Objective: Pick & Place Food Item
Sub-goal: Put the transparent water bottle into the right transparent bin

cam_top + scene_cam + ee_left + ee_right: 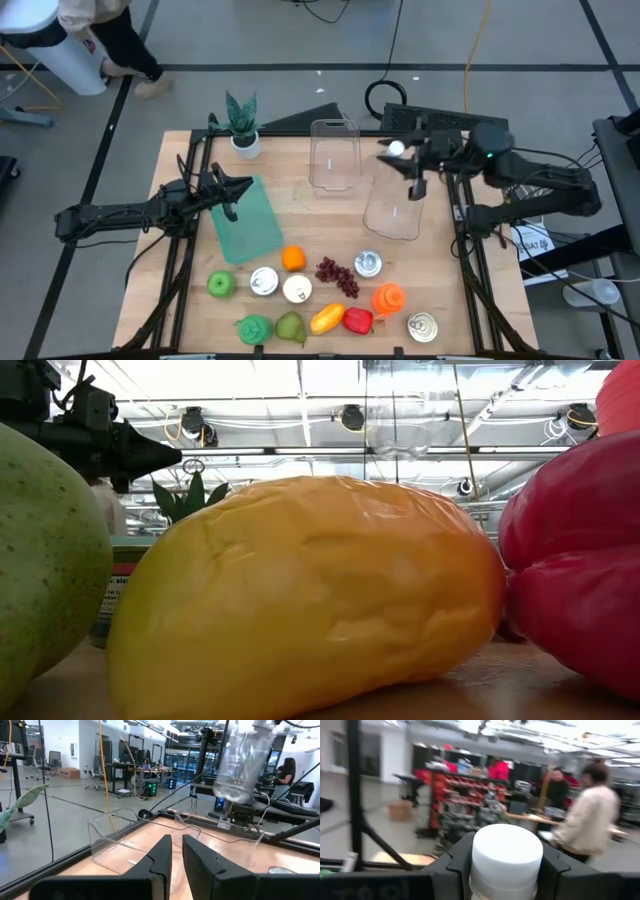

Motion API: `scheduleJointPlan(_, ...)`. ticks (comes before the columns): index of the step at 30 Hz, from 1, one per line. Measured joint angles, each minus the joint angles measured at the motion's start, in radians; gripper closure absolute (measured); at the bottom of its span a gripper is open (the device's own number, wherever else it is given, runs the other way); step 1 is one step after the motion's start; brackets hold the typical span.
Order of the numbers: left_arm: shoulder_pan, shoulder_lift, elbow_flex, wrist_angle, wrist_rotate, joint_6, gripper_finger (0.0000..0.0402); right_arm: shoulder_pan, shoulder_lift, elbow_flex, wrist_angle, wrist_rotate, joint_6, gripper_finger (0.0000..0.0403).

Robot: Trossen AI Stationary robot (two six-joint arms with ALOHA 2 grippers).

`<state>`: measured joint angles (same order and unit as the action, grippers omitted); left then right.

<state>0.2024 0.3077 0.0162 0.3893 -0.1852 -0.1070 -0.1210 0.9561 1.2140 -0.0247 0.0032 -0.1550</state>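
Right end effector [408, 165] is up over the far right of the surface [300, 230], clamped on a clear plastic bottle — upright, white cap facing up. In the right wrist view the fingers [451, 865] sit tight on both sides of it. It hangs over the nearer clear bin [393, 208], so my read is a drop into that bin comes next; that fits pick and place.

Left end effector [228, 192] is parked over the green cutting board [248, 218] on the left, fingers together, holding nothing. Just waiting, out of the right arm's path.

Around it:
- second clear bin [334, 153] at the far edge, beside the first
- potted plant [242, 125] at the far left corner
- near edge of the surface: green apple [220, 284], orange [293, 258], grapes [338, 276], four cans, a carrot [389, 297], red pepper [357, 319], mango [327, 318], pear [290, 327], a green leafy item

Nothing blocks the way down into the bin. Only concern — the bin's walls are thin and clear, so a low or off-centre release could clip the rim. A person stands off the far left corner, well clear of both arms.
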Motion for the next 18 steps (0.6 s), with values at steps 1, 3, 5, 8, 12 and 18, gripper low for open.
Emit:
scheduleJointPlan(1,0.0,0.0,0.0,-0.001,0.0,-0.001,0.035,-0.004,-0.009,0.017,-0.046,0.028,-0.012,0.0277)
scheduleJointPlan(3,0.0,0.0,0.0,-0.004,0.0,-0.003,0.035,-0.009,-0.026,0.028,-0.131,0.102,-0.029,0.0274)
scheduleJointPlan(5,0.0,0.0,0.0,-0.004,0.0,-0.003,0.035,-0.017,-0.037,0.019,-0.194,0.151,-0.033,0.0274)
scheduleJointPlan(8,0.0,0.0,0.0,-0.004,0.0,-0.003,0.035,-0.024,-0.047,-0.038,-0.212,0.152,-0.031,0.0276)
scheduleJointPlan(12,0.0,0.0,0.0,-0.004,0.0,-0.004,0.035,-0.026,-0.059,-0.139,-0.146,0.158,-0.044,0.0275)
scheduleJointPlan(18,0.0,0.0,0.0,-0.004,0.0,-0.005,0.035,-0.064,-0.066,-0.277,0.004,0.185,-0.059,0.0276)
